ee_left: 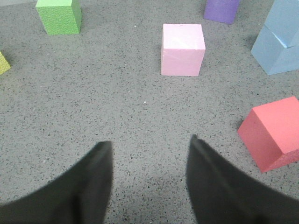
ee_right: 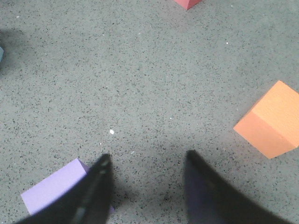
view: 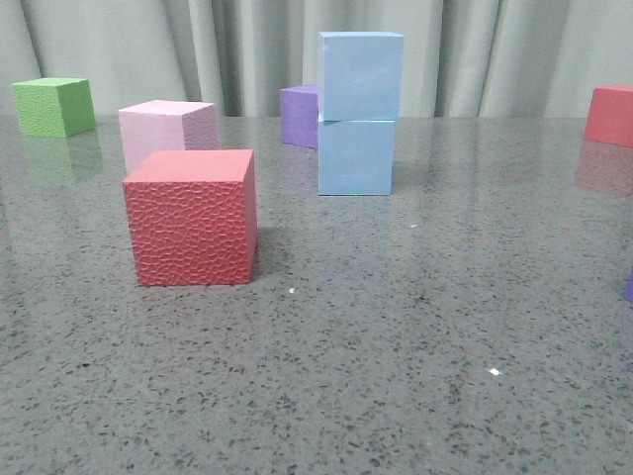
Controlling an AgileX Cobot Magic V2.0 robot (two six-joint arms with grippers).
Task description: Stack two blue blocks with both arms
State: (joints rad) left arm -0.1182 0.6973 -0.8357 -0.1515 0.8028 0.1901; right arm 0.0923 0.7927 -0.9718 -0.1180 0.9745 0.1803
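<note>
So there's a textured red cube (view: 192, 218) sitting toward the left side of the speckled grey counter (view: 396, 376), with a pale pink cube (view: 166, 129) sitting just behind it and a green cube (view: 54, 106) hanging out near the far left corner. A purple cube (view: 299, 115) is sitting along the far edge around the middle, and another red cube (view: 610, 115) is poking in at the far right edge. The right wrist view is also showing an orange cube (ee_right: 270, 120) and a lilac cube (ee_right: 56, 185) lying well apart on the counter, and a sliver of something yellow (ee_left: 3, 63) is peeking in at the left wrist view's edge.
</note>
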